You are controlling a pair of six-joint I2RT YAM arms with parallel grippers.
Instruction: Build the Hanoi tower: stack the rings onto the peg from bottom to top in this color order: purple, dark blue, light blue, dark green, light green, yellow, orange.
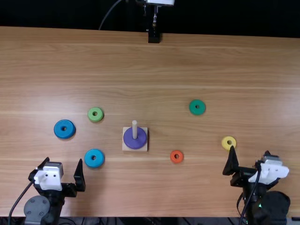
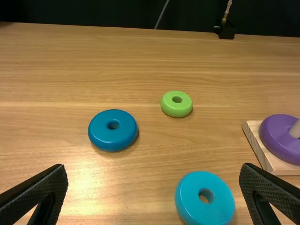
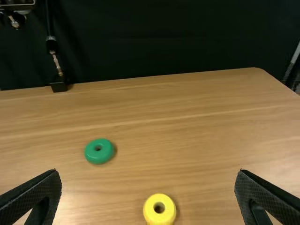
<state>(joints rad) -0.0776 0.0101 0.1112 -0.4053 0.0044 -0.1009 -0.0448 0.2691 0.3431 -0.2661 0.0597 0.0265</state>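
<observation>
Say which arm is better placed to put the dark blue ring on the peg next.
Left, I'd judge: its open, empty jaws stand near the dark blue ring, on the same side of the peg, while the right arm's jaws are by the yellow ring.

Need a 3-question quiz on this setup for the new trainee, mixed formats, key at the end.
1. Multiple choice: which ring sits on the peg?
A) orange ring
B) purple ring
C) yellow ring
2. True or false: the left hand and the right hand are both open.
3. Fill in: going by the task's colour order, the next ring to stack is the ____ ring.

Key: 1: B. 2: true. 3: dark blue ring.
</observation>
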